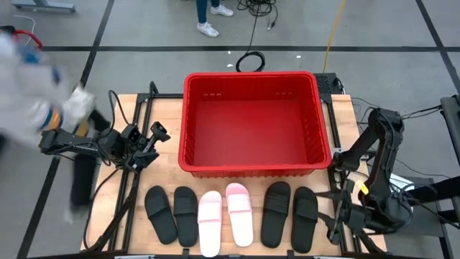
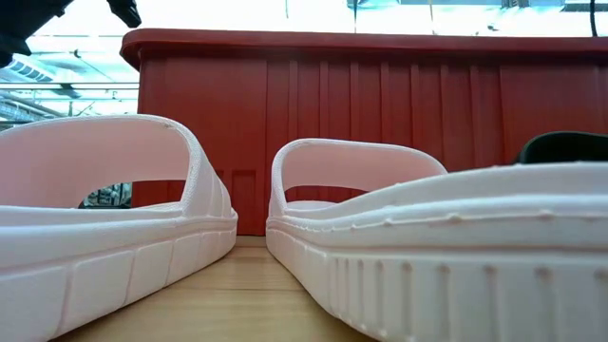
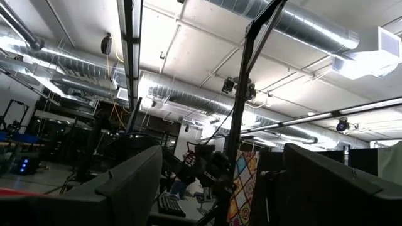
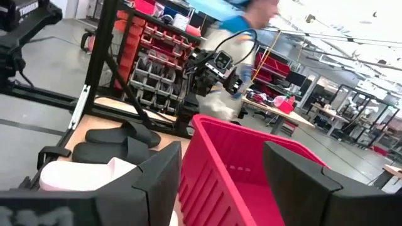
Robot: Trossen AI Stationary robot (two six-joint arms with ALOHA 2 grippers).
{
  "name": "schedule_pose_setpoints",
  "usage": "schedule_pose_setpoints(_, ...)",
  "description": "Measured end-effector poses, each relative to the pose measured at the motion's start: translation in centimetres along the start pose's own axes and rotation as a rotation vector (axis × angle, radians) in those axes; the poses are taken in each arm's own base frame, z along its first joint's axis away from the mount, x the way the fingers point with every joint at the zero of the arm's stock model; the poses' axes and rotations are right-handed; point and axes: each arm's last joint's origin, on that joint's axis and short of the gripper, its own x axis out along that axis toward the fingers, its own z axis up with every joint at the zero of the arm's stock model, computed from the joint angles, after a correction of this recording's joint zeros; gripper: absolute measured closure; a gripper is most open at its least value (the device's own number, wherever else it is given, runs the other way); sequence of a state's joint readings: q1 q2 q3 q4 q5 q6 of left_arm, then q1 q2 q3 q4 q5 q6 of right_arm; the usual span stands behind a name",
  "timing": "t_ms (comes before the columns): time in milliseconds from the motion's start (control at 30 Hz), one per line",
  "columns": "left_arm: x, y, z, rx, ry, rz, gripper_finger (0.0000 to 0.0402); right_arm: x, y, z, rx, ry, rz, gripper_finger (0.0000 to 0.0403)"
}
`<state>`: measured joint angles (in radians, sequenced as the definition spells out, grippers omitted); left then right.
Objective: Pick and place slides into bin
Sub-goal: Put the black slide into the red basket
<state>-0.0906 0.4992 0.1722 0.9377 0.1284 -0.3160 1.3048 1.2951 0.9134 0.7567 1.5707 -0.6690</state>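
High view, slides [image 1: 230, 214]: six laid in one row along the near table edge, toes toward the bin, soles down; laid out so, by judgement, to give each a free approach from above.
Order of row: two black slides [image 1: 173, 214] at the left, two pale pink slides [image 1: 224, 216] in the middle, two black slides [image 1: 289, 215] at the right; neighbours just beside or touching.
Low view, pink pair: left pink slide [image 2: 104, 223] and right pink slide [image 2: 446, 242] flat on the wood, straps arched, a strip of table between them.
Bin [image 1: 322, 115]: red tub, centred on the far half of the table, just beyond the row, nothing inside; near wall [image 2: 380, 133] rising right behind the pink pair. Placement judged to keep each carry short.
Table [image 1: 165, 108]: pale wood, bare at either side of the bin.
Left gripper [image 1: 159, 134]: raised at the bin's left side, near its near-left corner, tilted upward; fingers [image 3: 125, 188] spread wide, nothing between, nothing touched.
Right gripper [image 4: 220, 172]: parked low at the table's right edge beside the right-hand black pair; fingers [image 4: 157, 182] parted fully, holding nothing, touching nothing.
Person [image 1: 43, 93]: blurred, at the table's left, by the left arm's base.
Progress, judged: no slide in the bin yet.
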Motion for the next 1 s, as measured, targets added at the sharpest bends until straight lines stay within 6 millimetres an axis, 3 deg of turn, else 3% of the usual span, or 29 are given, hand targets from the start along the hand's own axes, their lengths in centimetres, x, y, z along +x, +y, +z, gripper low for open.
schedule_pose_setpoints(267,0.0,0.0,0.0,0.005,0.0,0.001,0.0062,0.3,1.9,-0.8,-0.016,0.004,-0.01,0.0188)
schedule_pose_setpoints(467,0.0,0.1,0.0,0.008,-0.006,0.017,0.0062,0.8,1.4,0.0,0.003,0.01,-0.026,0.0188)
schedule_pose_setpoints(733,0.0,0.1,0.0,0.01,-0.008,0.024,0.0062,0.3,-2.9,3.4,0.01,-0.13,0.071,0.0188)
schedule_pose_setpoints(1000,0.0,0.1,0.0,0.024,-0.008,0.025,0.0062,0.1,-9.2,7.0,-0.005,-0.377,0.117,0.0188)
